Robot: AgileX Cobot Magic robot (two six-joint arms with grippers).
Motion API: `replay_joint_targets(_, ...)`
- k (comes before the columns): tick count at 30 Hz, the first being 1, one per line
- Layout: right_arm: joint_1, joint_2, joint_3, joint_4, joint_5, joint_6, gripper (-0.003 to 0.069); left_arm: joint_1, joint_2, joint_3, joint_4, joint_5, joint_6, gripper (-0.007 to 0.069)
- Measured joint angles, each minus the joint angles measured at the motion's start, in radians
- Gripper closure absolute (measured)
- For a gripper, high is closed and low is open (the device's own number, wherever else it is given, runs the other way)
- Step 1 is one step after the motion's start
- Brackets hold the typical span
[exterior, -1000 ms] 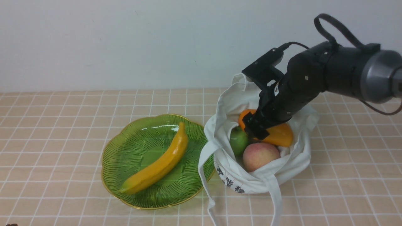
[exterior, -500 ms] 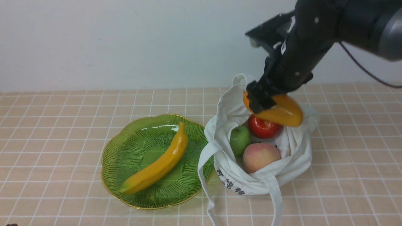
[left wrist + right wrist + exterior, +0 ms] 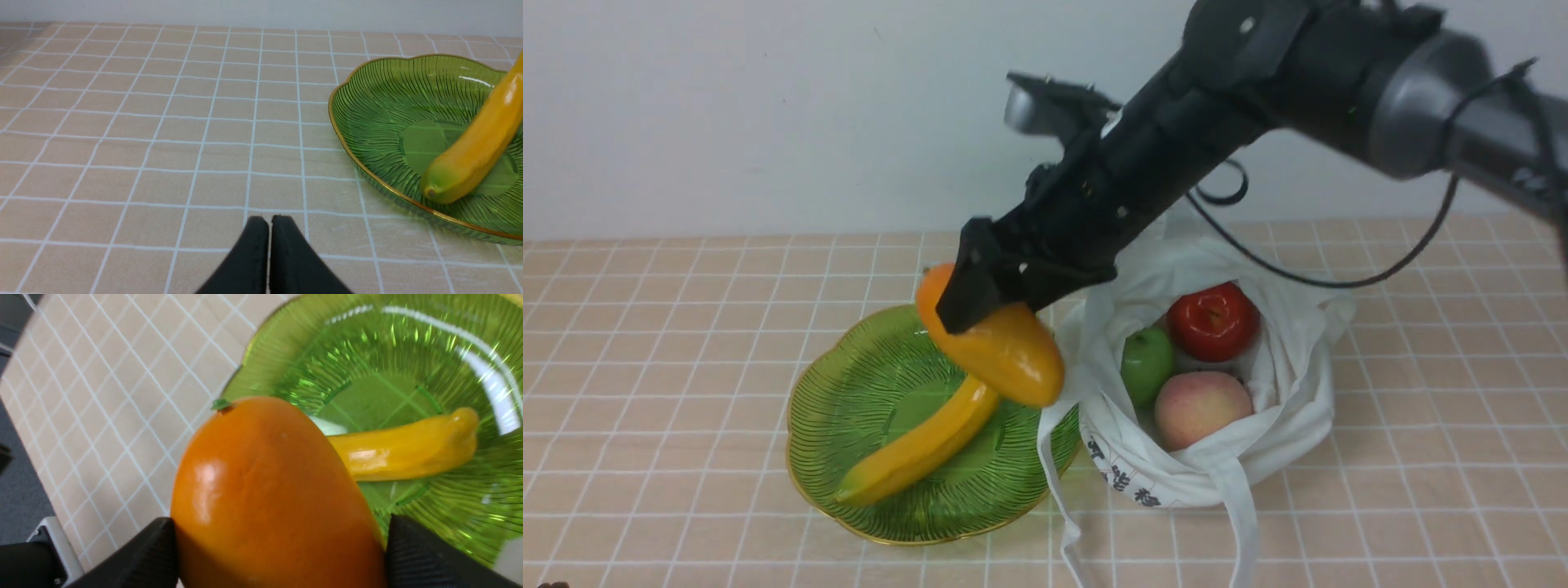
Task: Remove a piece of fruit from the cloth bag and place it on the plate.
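Orange-yellow mango (image 3: pixel 1005 355) hangs clamped in my right claw (image 3: pixel 970 304) above the green plate (image 3: pixel 866 392) and its banana (image 3: pixel 907 453), outside the cloth bag (image 3: pixel 1290 416). Left wrist: my left claw (image 3: pixel 268 223) is pressed together, holding nothing. Right wrist: my claw squeezes the mango's sides over the plate.

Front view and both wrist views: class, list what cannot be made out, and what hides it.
Front view: the far end of the long yellow banana, behind the glossy orange mango in the right end effector.
Left wrist view: the ribbed green plate and the banana, cut off by the picture edge.
Front view: printed characters on the white cloth bag, partly hidden by folds.
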Motion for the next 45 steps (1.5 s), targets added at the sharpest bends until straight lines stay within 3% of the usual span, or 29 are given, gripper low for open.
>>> replay_joint_targets(5,0.004,0.102,0.0,0.004,-0.043,0.0,0.006,0.0,0.0,0.0,0.0,0.0,0.0,0.0632)
replay_joint_targets(8,0.004,0.137,-0.004,-0.013,-0.061,0.012,-0.001,0.0,0.0,0.0,0.0,0.0,0.0,0.0632)
replay_joint_targets(13,0.004,0.142,-0.043,-0.029,-0.055,0.023,-0.003,0.0,0.0,0.0,0.0,0.0,0.0,0.0632)
replay_joint_targets(20,0.004,0.144,-0.281,-0.125,0.064,0.044,-0.0027,0.0,0.0,0.0,0.0,0.0,0.0,0.0632)
replay_joint_targets(24,0.004,0.121,-0.471,-0.229,0.079,0.2,0.0085,0.0,0.0,0.0,0.0,0.0,0.0,0.0632)
replay_joint_targets(27,0.004,0.096,-0.521,-0.271,0.082,0.25,0.0173,0.0,0.0,0.0,0.0,0.0,0.0,0.0632)
replay_joint_targets(34,0.004,-0.176,-0.52,-0.445,0.101,0.298,0.0608,0.0,0.0,0.0,0.0,0.0,0.0,0.0632)
replay_joint_targets(37,0.004,-0.341,-0.414,-0.502,0.102,0.311,0.0661,0.0,0.0,0.0,0.0,0.0,0.0,0.0632)
replay_joint_targets(45,0.004,-0.823,0.104,-0.638,0.1,0.367,0.0671,0.0,0.0,0.0,0.0,0.0,0.0,0.0632)
